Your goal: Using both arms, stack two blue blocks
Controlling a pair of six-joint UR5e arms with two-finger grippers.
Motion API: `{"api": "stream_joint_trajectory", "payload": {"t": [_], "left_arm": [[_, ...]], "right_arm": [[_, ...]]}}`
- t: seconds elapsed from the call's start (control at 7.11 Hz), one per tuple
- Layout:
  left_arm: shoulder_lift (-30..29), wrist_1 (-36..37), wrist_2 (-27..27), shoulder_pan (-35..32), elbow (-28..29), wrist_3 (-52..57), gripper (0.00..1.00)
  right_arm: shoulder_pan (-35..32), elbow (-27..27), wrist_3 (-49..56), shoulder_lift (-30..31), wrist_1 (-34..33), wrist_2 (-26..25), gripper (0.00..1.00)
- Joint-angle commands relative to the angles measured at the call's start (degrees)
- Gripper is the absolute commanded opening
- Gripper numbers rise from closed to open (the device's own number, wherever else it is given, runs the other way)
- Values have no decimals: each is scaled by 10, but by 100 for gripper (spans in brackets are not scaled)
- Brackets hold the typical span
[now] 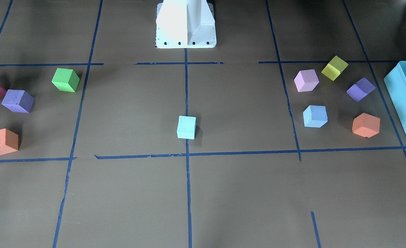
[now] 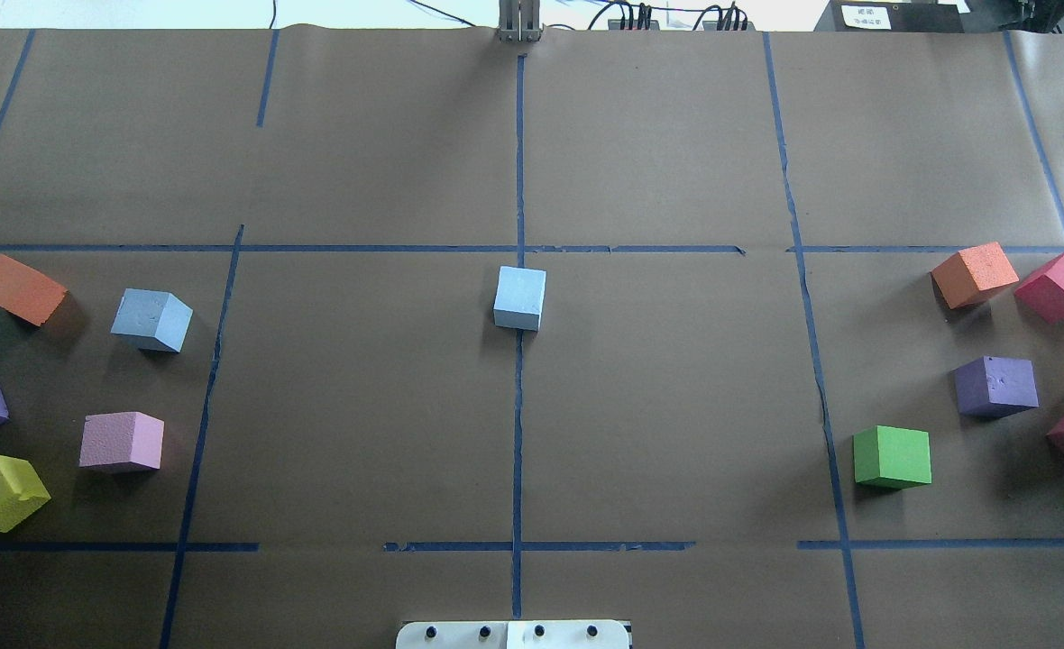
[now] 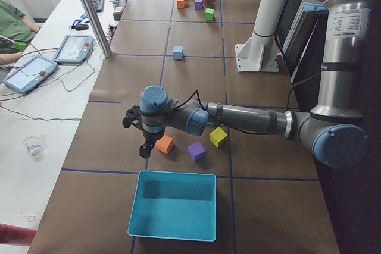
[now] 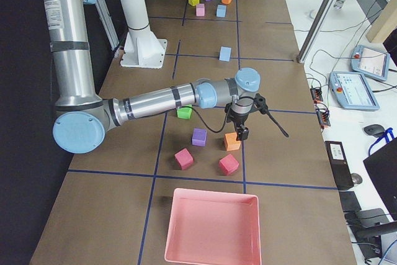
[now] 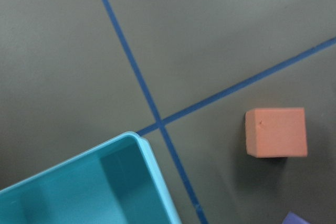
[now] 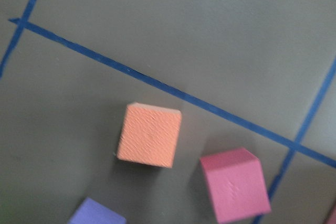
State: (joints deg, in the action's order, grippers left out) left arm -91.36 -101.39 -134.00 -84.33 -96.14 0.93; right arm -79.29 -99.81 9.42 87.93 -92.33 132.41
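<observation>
**A:** Where is the left end effector (image 3: pixel 143 147)?

**B:** It hangs pointing down, well above the worktop (image 3: pixel 196 46). It is over a spot just beside the left orange block (image 3: pixel 165 144) and near a corner of the turquoise box (image 3: pixel 172 204). Only the side view shows it, so I cannot tell whether its fingers are spread or pressed together.

**A:** And the right end effector (image 4: pixel 242 132)?

**B:** It points down too, well above the worktop near the right orange block (image 4: pixel 232 141), with a pink block (image 4: pixel 228 164) near that one. I cannot tell its state either.

**A:** The arms?

**B:** The left arm (image 3: pixel 244 120) and the right arm (image 4: pixel 155 100) each stretch out well above their own end of the worktop.

**A:** The blue blocks?

**B:** The central blue block (image 2: pixel 520 297) sits alone on the middle tape line, well apart from both arms. The second blue block (image 2: pixel 151 320) lies on the robot's left side, turned askew to the tape. It is near the left orange block, with a lilac block (image 2: pixel 122 442) nearer the robot. The two are well apart, not stacked.
</observation>
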Motion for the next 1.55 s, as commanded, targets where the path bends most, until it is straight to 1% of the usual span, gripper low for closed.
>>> {"api": "stream_joint_trajectory", "payload": {"t": [0.0,0.14,0.28,0.42,0.56,0.7,0.84,1.27,1.41], "left_arm": [[-17,-11,1,52,-16,-91,100],[-15,-34,1,91,-40,-108,100],[-15,-36,7,141,-50,-168,100],[-15,-58,25,183,-53,-241,100],[-15,-100,79,228,-51,-319,100],[-21,-112,121,288,-49,-392,100],[-34,-112,147,317,-42,-414,100],[-34,-112,147,343,-37,-421,100],[-36,-112,147,350,-34,-440,100]], "right_arm": [[-77,-5,54,99,2,-2,100],[-79,-13,49,123,12,-2,100],[-79,-12,24,123,28,-2,100],[-78,-11,18,122,35,-1,100],[-78,-11,18,122,35,-1,100],[-78,-11,18,122,35,-1,100],[-78,-11,19,122,35,-1,100],[-78,-8,19,122,35,-2,100],[-78,-8,19,122,35,-2,100]]}}
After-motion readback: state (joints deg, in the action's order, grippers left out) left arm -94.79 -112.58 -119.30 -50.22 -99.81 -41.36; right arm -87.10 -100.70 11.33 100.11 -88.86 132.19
